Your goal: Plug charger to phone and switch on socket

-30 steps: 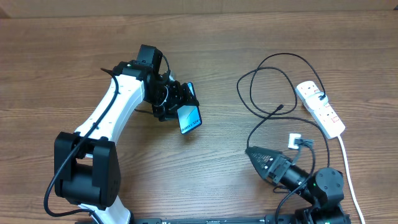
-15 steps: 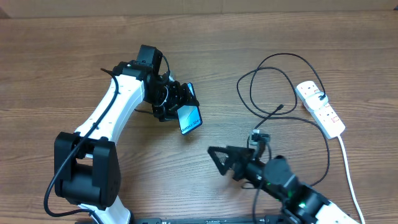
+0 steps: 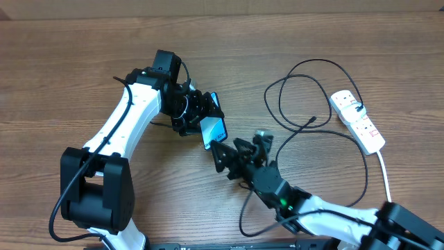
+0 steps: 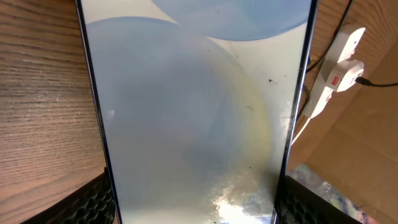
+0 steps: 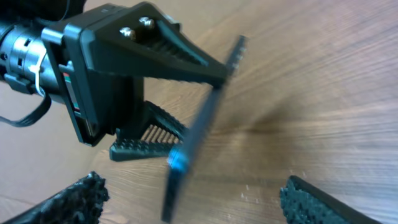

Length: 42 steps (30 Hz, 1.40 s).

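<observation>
My left gripper (image 3: 198,114) is shut on the phone (image 3: 214,129) and holds it tilted above the table, left of centre. The phone's pale blue screen fills the left wrist view (image 4: 199,106), between the two fingers (image 4: 199,214). My right gripper (image 3: 223,149) is open and empty, right beside the phone's lower end. In the right wrist view the phone (image 5: 199,137) shows edge-on between my open fingers (image 5: 202,205). The charger's black cable (image 3: 281,104) loops at the right, its plug tip (image 3: 313,120) lying free. The white socket (image 3: 357,121) lies at the far right.
The socket's white cord (image 3: 386,180) runs toward the front right edge. A white charger plug (image 3: 358,106) sits in the socket, which also shows in the left wrist view (image 4: 336,62). The left arm (image 3: 125,125) crosses the table's left half.
My right arm has swung from the front right corner leftward across the table, up to the phone. The left gripper still holds the phone in nearly the same spot.
</observation>
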Tool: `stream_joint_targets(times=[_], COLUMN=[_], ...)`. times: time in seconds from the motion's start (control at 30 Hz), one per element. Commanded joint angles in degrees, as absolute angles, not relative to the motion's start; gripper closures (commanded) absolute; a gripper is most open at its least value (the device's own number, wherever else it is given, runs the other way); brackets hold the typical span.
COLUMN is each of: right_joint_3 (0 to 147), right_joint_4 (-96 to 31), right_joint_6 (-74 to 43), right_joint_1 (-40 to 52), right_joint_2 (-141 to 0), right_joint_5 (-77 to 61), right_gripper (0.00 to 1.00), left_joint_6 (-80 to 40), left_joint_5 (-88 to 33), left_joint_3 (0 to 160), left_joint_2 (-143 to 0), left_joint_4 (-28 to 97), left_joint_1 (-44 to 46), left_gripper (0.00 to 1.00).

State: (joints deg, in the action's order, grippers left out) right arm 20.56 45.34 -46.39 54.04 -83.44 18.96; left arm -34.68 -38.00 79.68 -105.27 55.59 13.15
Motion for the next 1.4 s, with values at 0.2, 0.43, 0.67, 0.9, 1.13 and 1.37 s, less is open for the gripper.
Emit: stream_joint_targets(times=[0.2,0.43,0.67,0.9,1.13,1.37], right_joint_3=[30.06,30.30,30.41,30.41,30.89,34.22], right_joint_4=[44.34,43.20,43.20,43.20,43.64,43.57], right_joint_6=[-43.38,-43.42,-43.46,-48.16,-53.95,-54.04], right_joint_1=[54.26,54.26,54.26,54.26,54.26,54.26], right_joint_2=[-89.34,-89.49,-89.52,-90.24,-93.08,-94.59], right_joint_5=[21.87,23.18,23.16,23.88,24.47,24.45], right_gripper=[0.22,0.28,0.32,0.32,0.32,0.37], left_joint_6=[-35.99,-36.01,-36.03,-36.45,-36.45,-36.45], left_joint_5=[-40.51,-40.51,-40.51,-40.53,-40.53,-40.51], left_joint_3=[81.49,81.49,81.49,81.49,81.49,81.49], left_joint_2=[-105.62,-105.62,-105.62,-105.62,-105.62,-105.62], left_joint_4=[55.46,55.46,55.44,55.44,55.44,55.42], left_joint_1=[13.52,13.52,13.52,13.52,13.52,13.52], left_gripper=[0.50,0.50,0.50,0.50,0.50,0.50])
